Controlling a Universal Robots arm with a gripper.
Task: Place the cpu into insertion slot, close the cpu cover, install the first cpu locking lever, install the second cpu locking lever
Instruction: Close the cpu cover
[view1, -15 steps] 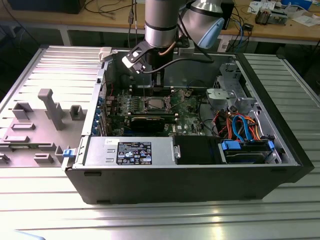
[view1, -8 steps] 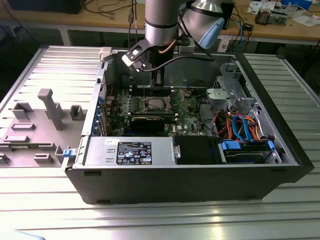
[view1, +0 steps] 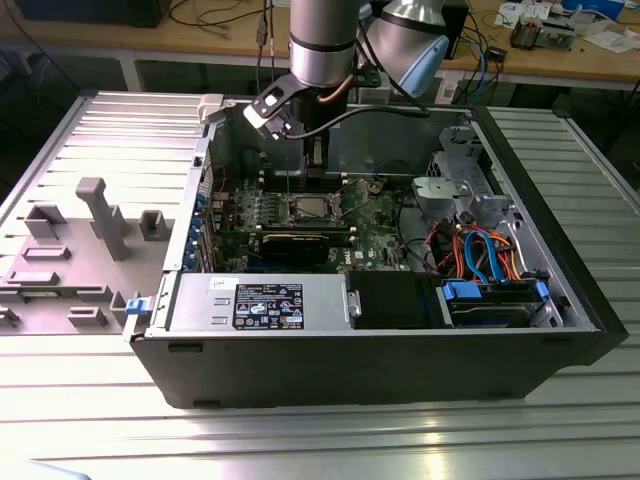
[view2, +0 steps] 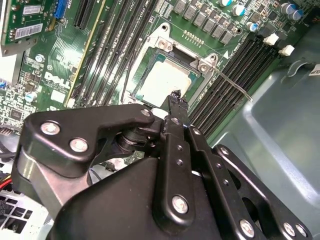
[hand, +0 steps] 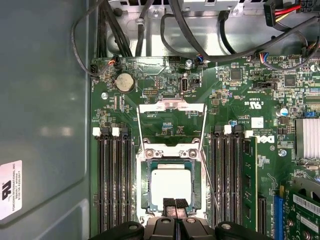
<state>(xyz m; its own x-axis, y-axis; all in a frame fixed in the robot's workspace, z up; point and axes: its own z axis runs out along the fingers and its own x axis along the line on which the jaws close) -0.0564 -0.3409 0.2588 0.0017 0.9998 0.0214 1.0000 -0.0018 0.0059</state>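
The two black fingertips (hand: 170, 203) of the gripper (hand: 175, 202) are pressed together with nothing between them. They hang in the air above the cpu, a small flat square chip with a dull silver-grey metal top (hand: 171, 184); they do not touch it. The cpu lies flat in the insertion slot, a square socket with a silvery rim (hand: 144, 175), on the green circuit board (hand: 225, 90). The cpu cover, a thin silvery frame with a square window (hand: 171, 106), lies swung open beyond the socket.

In the second wrist view a cpu locking lever, a thin silvery wire (view2: 232, 82), angles off the socket's corner over the long black memory slots (view2: 235, 65).

In the exterior view the gripper (view1: 315, 170) hangs at 12 o'clock from the socket. The grey metal power supply box (view1: 195, 300) sits at 7 o'clock, inside the open black computer case (view1: 350, 360).
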